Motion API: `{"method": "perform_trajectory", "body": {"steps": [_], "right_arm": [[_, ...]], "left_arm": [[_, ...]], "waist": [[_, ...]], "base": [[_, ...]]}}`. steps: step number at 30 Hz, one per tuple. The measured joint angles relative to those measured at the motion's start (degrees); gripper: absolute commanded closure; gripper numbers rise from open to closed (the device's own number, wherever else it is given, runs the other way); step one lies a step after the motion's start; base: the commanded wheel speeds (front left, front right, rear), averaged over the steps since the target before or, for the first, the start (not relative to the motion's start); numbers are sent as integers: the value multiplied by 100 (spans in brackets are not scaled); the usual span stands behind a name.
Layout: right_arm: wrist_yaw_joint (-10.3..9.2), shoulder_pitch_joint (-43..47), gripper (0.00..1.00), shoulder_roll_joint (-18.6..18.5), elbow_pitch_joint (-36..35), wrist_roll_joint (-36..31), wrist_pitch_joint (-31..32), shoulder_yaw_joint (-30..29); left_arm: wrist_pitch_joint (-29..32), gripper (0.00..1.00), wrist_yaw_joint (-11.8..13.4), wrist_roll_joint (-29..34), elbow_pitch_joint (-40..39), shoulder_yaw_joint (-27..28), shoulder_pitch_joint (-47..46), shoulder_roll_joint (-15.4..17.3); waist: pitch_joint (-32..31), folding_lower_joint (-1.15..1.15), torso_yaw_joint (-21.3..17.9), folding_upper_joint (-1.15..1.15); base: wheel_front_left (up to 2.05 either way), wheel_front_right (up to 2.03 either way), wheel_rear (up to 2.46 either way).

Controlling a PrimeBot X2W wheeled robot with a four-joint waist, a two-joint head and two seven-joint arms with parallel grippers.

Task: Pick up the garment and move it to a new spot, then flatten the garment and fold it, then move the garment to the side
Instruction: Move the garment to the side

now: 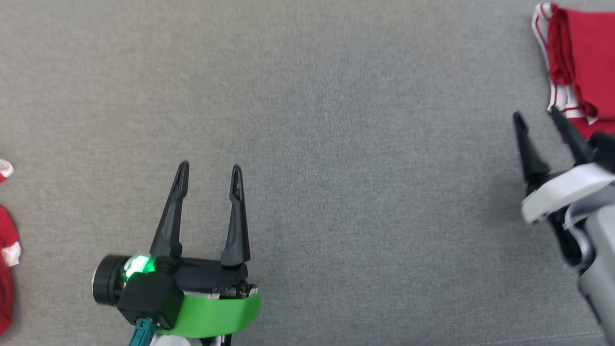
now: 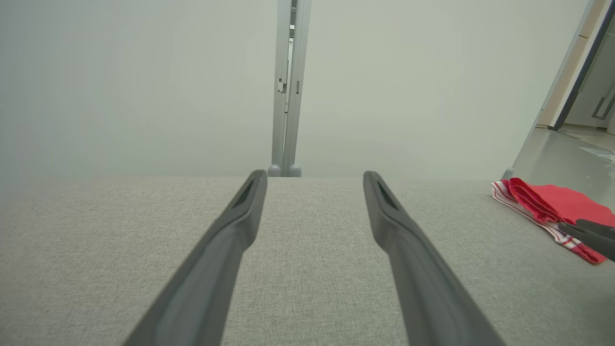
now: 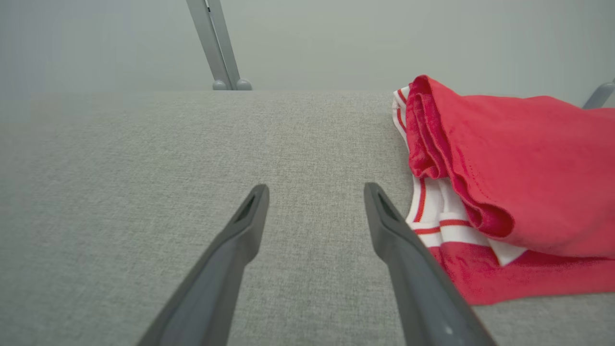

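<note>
The garment, red with white striped trim, lies folded in a thick bundle at the far right of the grey fabric surface. It shows large in the right wrist view and small at the right of the left wrist view. My right gripper stands open just left of the bundle's near corner, nothing between its fingers; its right finger crosses in front of the white trim. My left gripper is open and empty over bare fabric at the lower left.
More red and white cloth pokes in at the left edge of the head view. Beyond the surface's far edge stands a pale wall with a grey vertical post. An open doorway to a floor lies at the right.
</note>
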Motion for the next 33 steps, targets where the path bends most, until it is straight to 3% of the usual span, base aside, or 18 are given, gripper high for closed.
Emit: {"method": "perform_trajectory", "body": {"steps": [7, 16, 21, 33], "right_arm": [[0, 1445, 0, 1026, -1248, -896, -4, -738], [0, 2967, 0, 1803, -2704, -1651, -5, -1257], [0, 3555, 0, 1998, -2891, -1991, -5, -1288], [0, 3728, 0, 2093, -3018, -2199, -5, -1224]], "left_arm": [[0, 0, 103, -237, 376, 156, 550, 0], [0, 0, 73, -157, 444, 471, 1283, 1], [0, 0, 62, -97, 569, 668, 1539, 1], [0, 0, -121, -67, 818, 857, 1802, 2]], "waist": [[-916, 0, 68, 0], [-1953, 0, 130, 0], [-2357, 0, 159, 0], [-2603, 0, 93, 0]], "base": [[0, 0, 0], [0, 0, 0], [0, 0, 0], [0, 0, 0]]}}
